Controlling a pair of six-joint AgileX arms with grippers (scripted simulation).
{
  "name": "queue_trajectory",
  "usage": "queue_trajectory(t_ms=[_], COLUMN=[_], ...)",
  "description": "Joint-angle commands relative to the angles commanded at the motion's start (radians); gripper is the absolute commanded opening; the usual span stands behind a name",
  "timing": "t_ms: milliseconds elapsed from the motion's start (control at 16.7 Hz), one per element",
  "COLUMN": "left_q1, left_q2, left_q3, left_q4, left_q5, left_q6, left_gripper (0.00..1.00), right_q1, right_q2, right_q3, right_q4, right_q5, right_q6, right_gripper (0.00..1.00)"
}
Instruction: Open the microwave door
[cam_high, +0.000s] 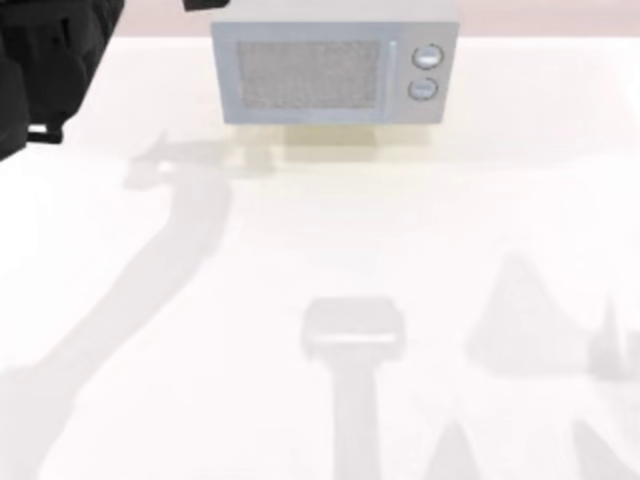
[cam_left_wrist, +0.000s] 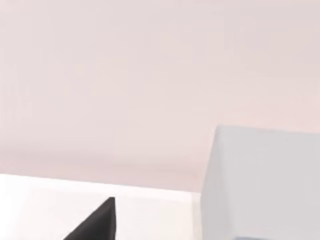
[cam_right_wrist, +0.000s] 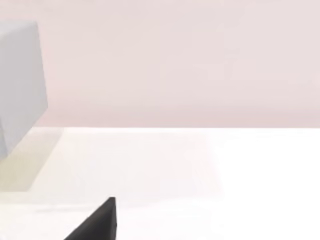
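The microwave (cam_high: 335, 70) stands at the back middle of the table, its front facing the camera. The microwave door (cam_high: 305, 75), with its speckled mesh window, lies flush with the front, and a slim handle (cam_high: 392, 70) runs along its right edge. My left arm (cam_high: 45, 70) is a black mass at the back left corner, left of the oven and apart from it. In the left wrist view the left gripper (cam_left_wrist: 97, 225) shows as one black tip beside the microwave's plain side (cam_left_wrist: 260, 185). The right gripper (cam_right_wrist: 97, 225) shows the same way, with the microwave (cam_right_wrist: 17, 85) farther off.
Two round knobs (cam_high: 426, 72) sit on the control panel right of the door. The white table (cam_high: 320, 300) carries only arm shadows in front of the oven. A pale pink wall runs behind the table's far edge.
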Motion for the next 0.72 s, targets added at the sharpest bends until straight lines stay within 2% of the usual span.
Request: queue_trajectory(t_ms=[180, 360, 540, 720], left_q1=[-0.100, -0.185, -0.250, -0.289], left_q2=[0.299, 0.544, 0.706, 0.779], left_q3=[0.147, 0.281, 0.403, 0.493], left_q4=[-0.069, -0.122, -0.138, -0.126], left_q5=[-0.094, -0.164, -0.209, -0.225], left_q6=[-0.047, -0.106, -0.167, -0.217], left_gripper=[1.00, 1.00, 1.00, 1.00], right_q1=[0.000, 0.000, 0.000, 0.000], right_q2=[0.000, 0.000, 0.000, 0.000], right_q3=[0.000, 0.000, 0.000, 0.000], right_q4=[0.000, 0.000, 0.000, 0.000], right_q5=[0.000, 0.000, 0.000, 0.000], right_q6=[0.000, 0.000, 0.000, 0.000], right_gripper=[1.00, 1.00, 1.00, 1.00])
